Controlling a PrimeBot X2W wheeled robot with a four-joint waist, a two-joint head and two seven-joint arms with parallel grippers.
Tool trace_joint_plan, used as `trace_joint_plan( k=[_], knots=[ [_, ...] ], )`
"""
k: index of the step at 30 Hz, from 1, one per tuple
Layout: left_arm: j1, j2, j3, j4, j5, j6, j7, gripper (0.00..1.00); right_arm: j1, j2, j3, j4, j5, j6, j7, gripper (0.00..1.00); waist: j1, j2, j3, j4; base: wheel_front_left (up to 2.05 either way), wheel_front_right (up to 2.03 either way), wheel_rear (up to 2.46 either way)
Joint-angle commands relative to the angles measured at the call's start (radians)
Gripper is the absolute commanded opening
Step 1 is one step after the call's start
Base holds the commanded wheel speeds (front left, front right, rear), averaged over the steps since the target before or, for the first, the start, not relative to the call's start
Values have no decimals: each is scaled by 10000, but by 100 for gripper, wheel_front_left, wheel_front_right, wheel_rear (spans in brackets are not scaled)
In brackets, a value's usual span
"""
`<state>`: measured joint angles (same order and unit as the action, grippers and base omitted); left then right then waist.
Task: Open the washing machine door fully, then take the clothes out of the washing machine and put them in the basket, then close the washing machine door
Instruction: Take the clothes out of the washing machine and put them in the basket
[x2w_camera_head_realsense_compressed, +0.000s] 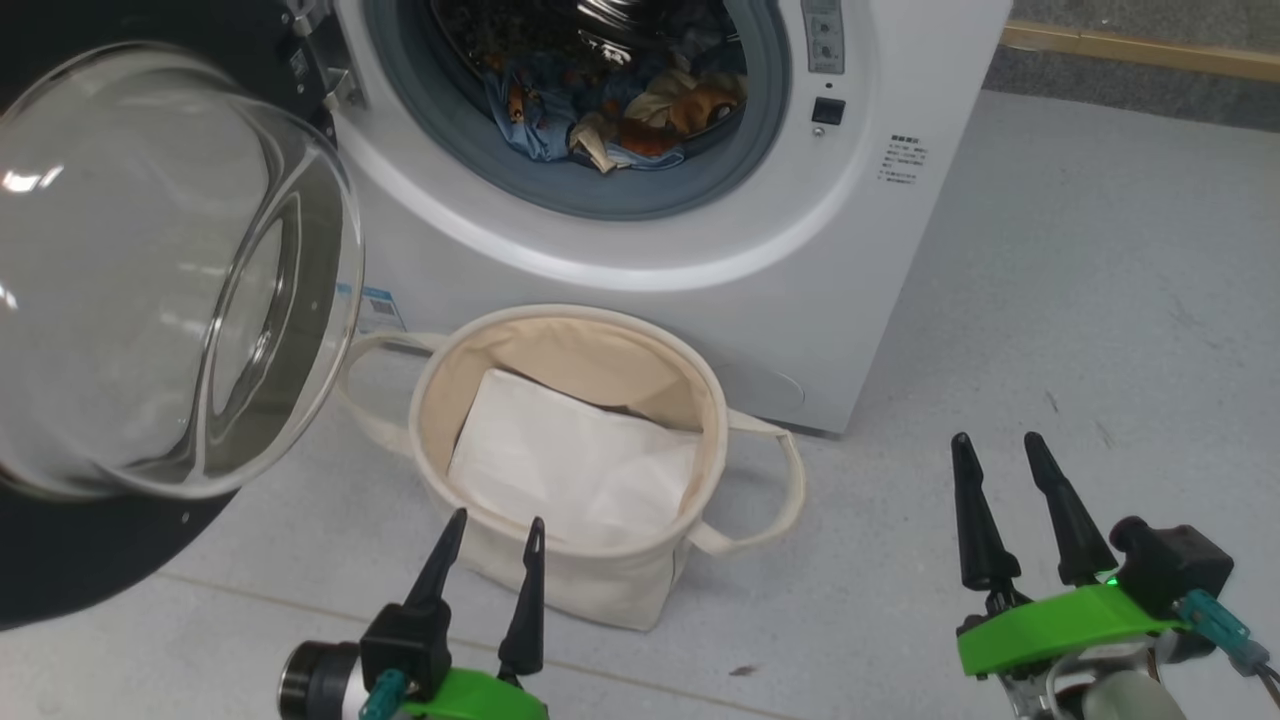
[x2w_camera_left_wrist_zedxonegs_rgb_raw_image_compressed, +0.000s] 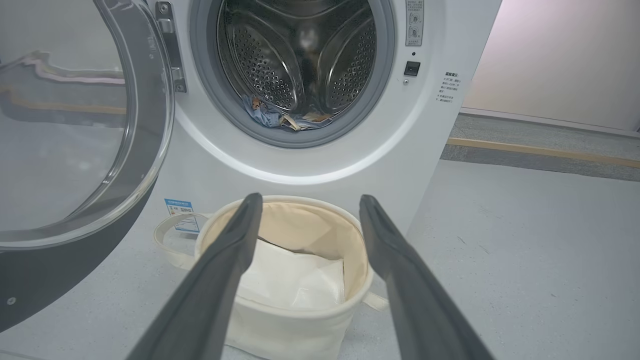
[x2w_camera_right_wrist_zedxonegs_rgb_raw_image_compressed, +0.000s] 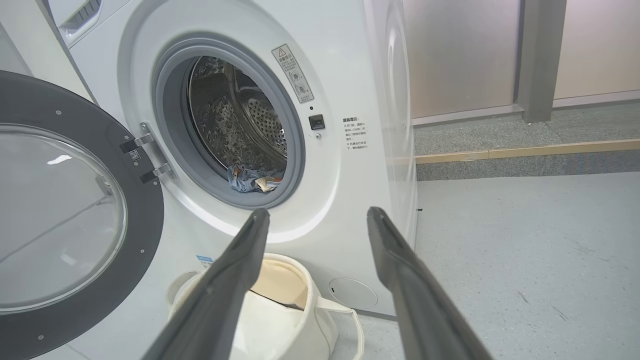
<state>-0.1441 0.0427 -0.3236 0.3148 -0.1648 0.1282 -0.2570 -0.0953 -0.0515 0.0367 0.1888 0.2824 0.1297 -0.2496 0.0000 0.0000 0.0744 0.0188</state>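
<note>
The washing machine stands ahead with its door swung wide open to the left, glass bowl bulging toward me. The clothes, a blue bundle with orange and cream print, lie at the front lip of the drum. The cream basket sits on the floor below the opening, a flat white sheet inside. My left gripper is open just in front of the basket's near rim. My right gripper is open over bare floor, right of the basket.
The grey floor stretches to the right of the machine. A wooden strip edges darker flooring beyond. The open door's black rim juts out low at the left, close to my left arm.
</note>
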Motion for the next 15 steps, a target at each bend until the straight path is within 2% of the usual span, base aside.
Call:
trace_joint_plan(
  k=[1, 10, 15],
  knots=[
    [-411, 76, 196, -257, -20, -71, -48, 100, -329, 13, 220, -292, 30, 10, -122, 100, 0, 0, 5, 2, 162, -121, -41],
    [-526, 76, -168, -372, 148, -131, -48, 100, -341, 13, 219, -307, 57, 10, -122, 100, 0, 0, 97, 29, 213, -154, -60],
    [-508, 76, -218, -427, 277, -146, -48, 100, -358, 13, 208, -307, 52, 10, -122, 100, 0, 0, 174, 47, 128, -121, -6]
  ],
)
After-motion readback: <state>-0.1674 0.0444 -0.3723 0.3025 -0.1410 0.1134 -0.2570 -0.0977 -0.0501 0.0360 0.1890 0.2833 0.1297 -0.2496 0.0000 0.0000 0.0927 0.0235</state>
